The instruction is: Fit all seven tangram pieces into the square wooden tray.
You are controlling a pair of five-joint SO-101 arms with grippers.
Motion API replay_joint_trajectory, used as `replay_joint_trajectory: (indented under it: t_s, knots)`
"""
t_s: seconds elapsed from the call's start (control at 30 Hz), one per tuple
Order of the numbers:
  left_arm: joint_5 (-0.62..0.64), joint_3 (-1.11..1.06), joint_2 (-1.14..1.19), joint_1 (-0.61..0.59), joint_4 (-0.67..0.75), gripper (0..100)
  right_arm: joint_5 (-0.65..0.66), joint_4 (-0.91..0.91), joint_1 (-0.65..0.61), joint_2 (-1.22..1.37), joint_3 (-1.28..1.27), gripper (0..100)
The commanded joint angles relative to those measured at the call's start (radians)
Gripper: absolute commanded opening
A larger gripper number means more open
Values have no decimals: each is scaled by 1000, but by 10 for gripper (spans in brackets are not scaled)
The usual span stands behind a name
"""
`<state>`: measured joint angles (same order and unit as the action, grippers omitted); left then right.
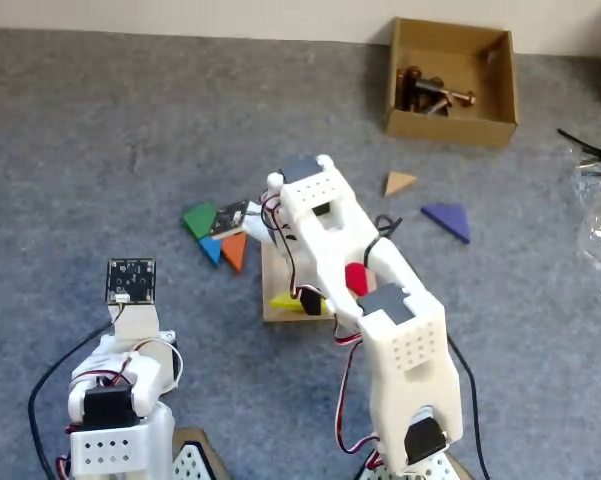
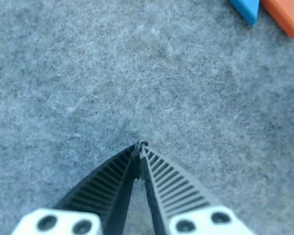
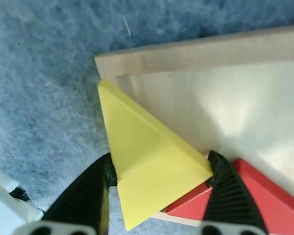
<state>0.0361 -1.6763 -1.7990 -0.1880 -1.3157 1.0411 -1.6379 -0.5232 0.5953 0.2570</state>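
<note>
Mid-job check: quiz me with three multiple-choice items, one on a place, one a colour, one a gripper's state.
1. Where is the purple triangular tangram piece? A in the square wooden tray; B on the grey carpet; C in a gripper.
2. The right gripper holds a tangram triangle of which colour? A red; B yellow; C green.
3. The left gripper is: A wide open; B shut on a piece; C shut, empty.
Key: 1B, carpet surrounds it; 2B, the yellow triangle sits in its grip over the tray's corner; 3C, fingertips meet above bare carpet.
</note>
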Motion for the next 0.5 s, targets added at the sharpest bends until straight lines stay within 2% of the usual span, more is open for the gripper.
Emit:
replay_joint_trajectory:
  t_s: [0.0,0.47]
  knots:
    - [2,-21,7,-8,-8,5,9,44,24,-38,5,161]
    - [2,-21,7,-8,-8,5,6,45,19,-38,87,206]
